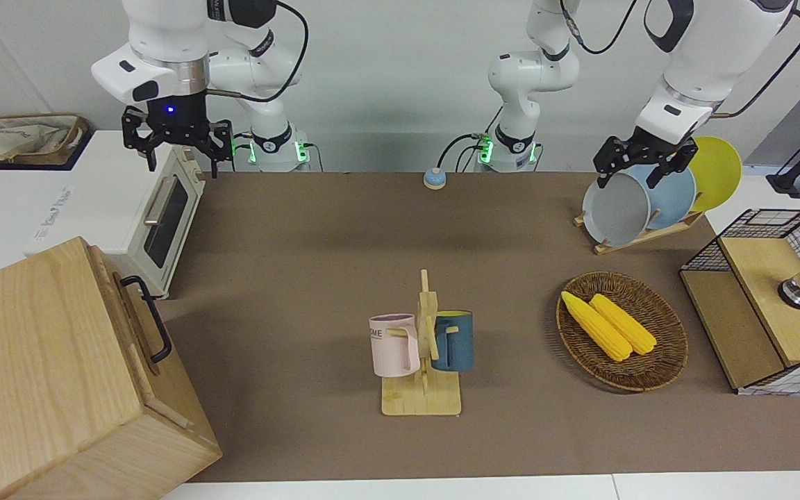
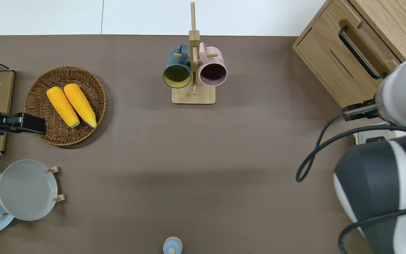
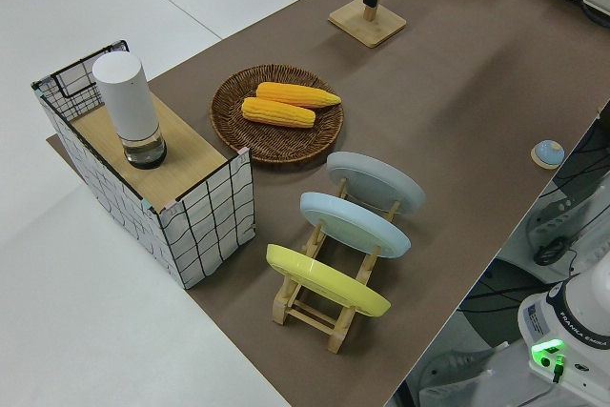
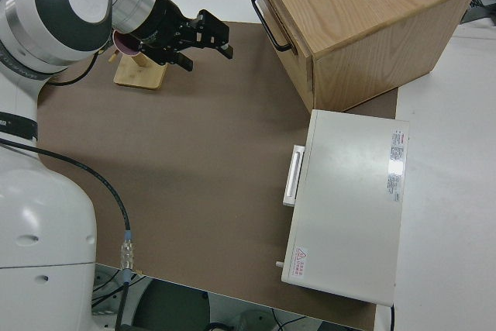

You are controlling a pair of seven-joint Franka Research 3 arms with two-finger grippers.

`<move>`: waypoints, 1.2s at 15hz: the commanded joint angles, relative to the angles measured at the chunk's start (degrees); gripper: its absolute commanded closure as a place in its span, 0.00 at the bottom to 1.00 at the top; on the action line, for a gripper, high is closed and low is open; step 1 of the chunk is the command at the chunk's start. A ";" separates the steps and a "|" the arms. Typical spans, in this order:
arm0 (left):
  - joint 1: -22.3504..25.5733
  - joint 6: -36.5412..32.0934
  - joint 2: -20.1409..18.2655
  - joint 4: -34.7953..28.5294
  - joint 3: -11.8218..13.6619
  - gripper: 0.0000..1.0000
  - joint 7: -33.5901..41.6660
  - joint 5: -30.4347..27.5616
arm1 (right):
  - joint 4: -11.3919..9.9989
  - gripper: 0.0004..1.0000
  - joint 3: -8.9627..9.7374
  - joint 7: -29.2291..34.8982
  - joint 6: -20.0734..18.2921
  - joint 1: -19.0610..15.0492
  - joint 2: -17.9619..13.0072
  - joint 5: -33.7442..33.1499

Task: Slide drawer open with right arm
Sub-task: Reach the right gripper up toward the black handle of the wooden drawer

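Two arms here, and only the right arm (image 1: 162,61) matters; the left arm (image 1: 685,90) is parked with its jaws apart. The right jaws hang up in the air, spread wide with nothing between them. The overhead view mostly shows the arm's own bulk, but the jaws seem to sit over the strip of table (image 2: 224,148) between the oven (image 1: 157,208) and the box (image 1: 39,361).

Next out from the robots is the oven, then the box, both at the right arm's end of the table. The drawer (image 2: 369,45) is the top section of the box front and looks fully shut. So the jaws are nearer the robots than the drawer, higher than it and well apart from it, nowhere near contact yet.

Handling-wise, I'd guess it's stiff wood, not fragile, and light enough if empty, though I can't see inside. The handle (image 2: 360,53) is a rigid black bar standing off the front, so that's the obvious grab point. I'd take it mid-bar so the pull stays straight and the drawer doesn't rack sideways. Smooth metal might slip, so close firmly. The box sits angled on the table, so the pull should follow its front, not the table edge.
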 commanded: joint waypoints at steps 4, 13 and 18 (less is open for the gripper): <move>0.31 -1.13 0.65 1.40 -0.41 0.01 0.51 0.99 | -2.66 0.03 -0.07 5.78 4.45 5.83 5.20 -17.80; 0.31 -1.13 0.65 1.40 -0.41 0.01 0.51 0.99 | -4.87 0.03 -0.07 11.67 13.34 7.77 14.77 -45.31; 0.31 -1.13 0.65 1.40 -0.41 0.01 0.51 0.99 | -6.54 0.03 -0.07 14.66 15.01 7.25 19.87 -57.20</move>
